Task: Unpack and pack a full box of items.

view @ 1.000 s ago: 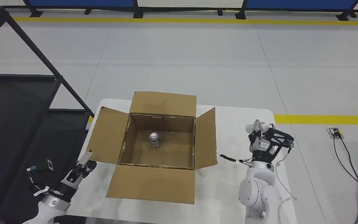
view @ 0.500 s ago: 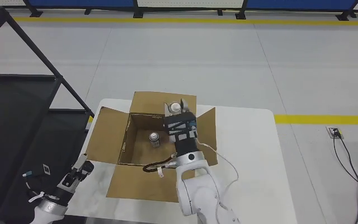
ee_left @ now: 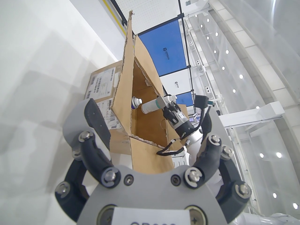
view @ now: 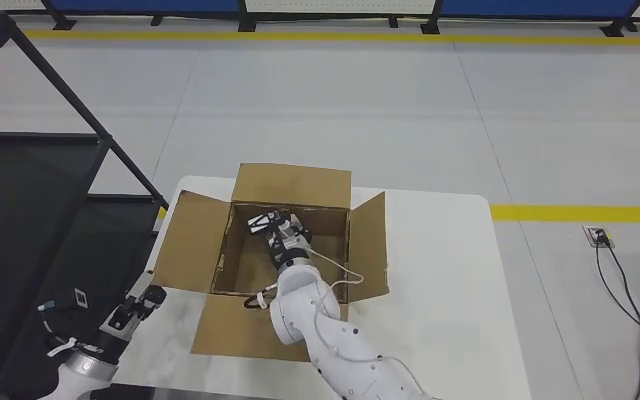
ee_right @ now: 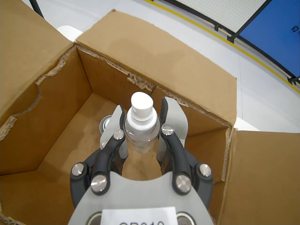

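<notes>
An open cardboard box (view: 290,300) stands on the white table (view: 440,300), all flaps folded out. My right gripper (ee_right: 143,108) is shut on a clear spray bottle (ee_right: 140,132) with a white cap, held inside the box above its floor. In the top view this gripper (view: 274,223) is over the box's far left part, with the bottle (view: 260,221) roughly upright. A small metal-topped can (ee_right: 104,124) stands on the box floor just beyond the bottle. My left gripper (ee_left: 154,136) is open and holds nothing, low beside the table's front left corner (view: 135,308).
A black frame rack (view: 60,200) stands left of the table. The table's right half (view: 450,260) is bare white surface. The box's outer side facing my left gripper carries white labels (ee_left: 103,83).
My right arm swung from the table's right side over the box with the bottle and has come down into it. The left arm has barely shifted.
</notes>
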Controlling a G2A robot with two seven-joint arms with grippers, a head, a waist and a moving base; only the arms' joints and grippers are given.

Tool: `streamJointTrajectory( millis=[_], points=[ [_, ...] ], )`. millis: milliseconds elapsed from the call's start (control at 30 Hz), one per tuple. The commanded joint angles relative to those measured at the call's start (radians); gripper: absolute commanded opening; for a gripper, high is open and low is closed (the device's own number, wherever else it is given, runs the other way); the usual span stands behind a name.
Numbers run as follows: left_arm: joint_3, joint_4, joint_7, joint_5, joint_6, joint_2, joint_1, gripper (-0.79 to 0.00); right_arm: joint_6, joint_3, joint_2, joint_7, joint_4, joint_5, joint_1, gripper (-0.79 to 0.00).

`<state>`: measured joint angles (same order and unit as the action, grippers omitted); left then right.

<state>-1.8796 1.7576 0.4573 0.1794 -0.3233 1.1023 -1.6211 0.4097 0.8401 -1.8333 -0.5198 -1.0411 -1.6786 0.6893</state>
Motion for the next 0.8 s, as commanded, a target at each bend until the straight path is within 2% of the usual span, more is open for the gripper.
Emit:
streamJointTrajectory(
  millis=[0,333,367,400,533,767],
  points=[
    [0.001,-0.002,0.005,0.000,0.003,0.000,0.006,0.000,0.004,0.014,-0.006,0.008,0.047,0.027,-0.018,-0.785],
    [0.002,-0.017,0.016,0.000,0.004,-0.001,0.019,0.000,-0.038,0.089,-0.035,0.126,0.256,0.218,-0.093,-0.785],
    [0.001,-0.018,0.014,0.000,0.003,-0.001,0.019,0.000,-0.040,0.091,-0.037,0.139,0.278,0.223,-0.100,-0.754],
    [0.001,-0.018,0.013,0.000,0.002,-0.001,0.017,0.000,-0.044,0.094,-0.040,0.150,0.295,0.237,-0.105,-0.668],
    [-0.003,-0.015,0.008,0.001,-0.001,0.000,0.012,0.000,-0.059,0.101,-0.050,0.195,0.352,0.270,-0.123,-0.508],
    [-0.001,-0.006,0.007,-0.005,0.001,0.000,0.008,0.000,-0.045,0.105,-0.061,0.232,0.382,0.282,-0.129,-0.437]
  ],
)
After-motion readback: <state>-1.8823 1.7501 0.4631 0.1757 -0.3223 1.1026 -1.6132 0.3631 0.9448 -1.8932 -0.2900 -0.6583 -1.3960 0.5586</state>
